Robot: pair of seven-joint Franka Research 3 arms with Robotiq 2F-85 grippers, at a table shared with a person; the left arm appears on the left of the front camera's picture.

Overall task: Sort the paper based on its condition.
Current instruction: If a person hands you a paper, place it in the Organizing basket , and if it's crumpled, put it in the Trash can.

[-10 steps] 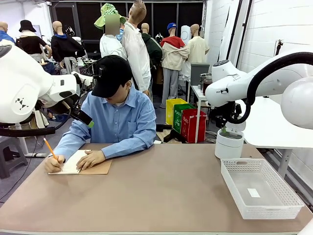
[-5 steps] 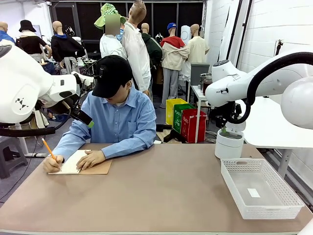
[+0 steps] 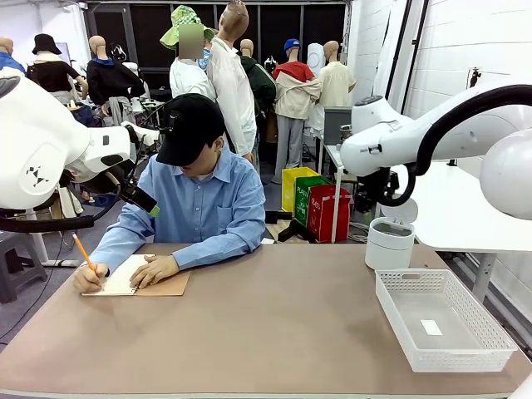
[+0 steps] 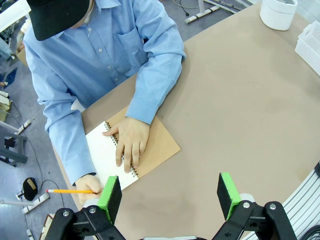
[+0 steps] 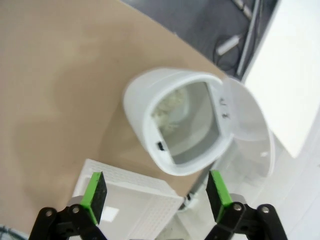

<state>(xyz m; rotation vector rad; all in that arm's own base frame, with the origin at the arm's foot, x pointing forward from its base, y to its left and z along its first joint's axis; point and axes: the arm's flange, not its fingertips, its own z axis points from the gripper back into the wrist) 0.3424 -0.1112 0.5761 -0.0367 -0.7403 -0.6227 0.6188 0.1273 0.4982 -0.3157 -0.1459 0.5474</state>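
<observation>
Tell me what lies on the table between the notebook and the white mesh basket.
Nothing: the front view shows bare brown table between the spiral notebook under the person's hands and the white mesh basket at the right.

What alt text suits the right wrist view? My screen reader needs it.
An open white bin with crumpled paper inside sits on the tan table, seen from above between the right gripper's open green-padded jaws. A white mesh basket lies beside it.

The wide-spread right gripper (image 5: pixel 156 192) hangs above a lidded white bin (image 5: pixel 172 122) and mesh basket (image 5: pixel 135 207).
</observation>
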